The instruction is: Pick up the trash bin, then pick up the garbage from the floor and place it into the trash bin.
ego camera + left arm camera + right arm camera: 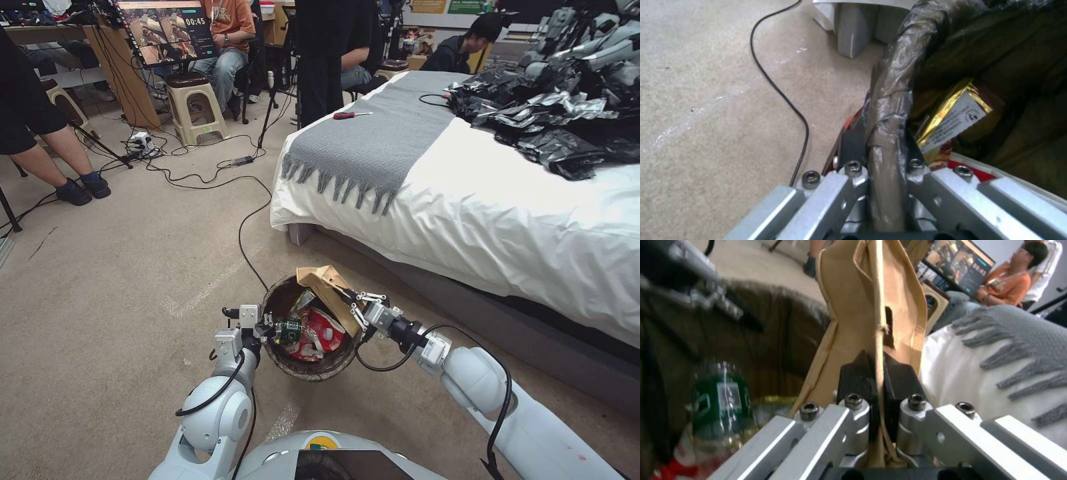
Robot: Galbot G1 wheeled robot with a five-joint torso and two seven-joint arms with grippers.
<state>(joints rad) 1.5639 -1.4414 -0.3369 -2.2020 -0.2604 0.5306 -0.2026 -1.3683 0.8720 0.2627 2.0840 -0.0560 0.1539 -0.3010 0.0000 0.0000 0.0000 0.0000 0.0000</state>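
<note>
Brown kraft paper is folding between the black pads of the right gripper (878, 373), which is pinching a flattened brown paper bag (327, 287) by its edge over the round trash bin lined with a dark brown plastic bag (310, 365). That bag looks light and floppy, so a grip on a doubled seam seems safest. The left gripper (882, 146) is clamping the bin's wrapped rim, holding it beside the white-sheeted bed (480, 220). Inside are lying a green bottle (718, 400) and a gold snack wrapper (951, 116).
</note>
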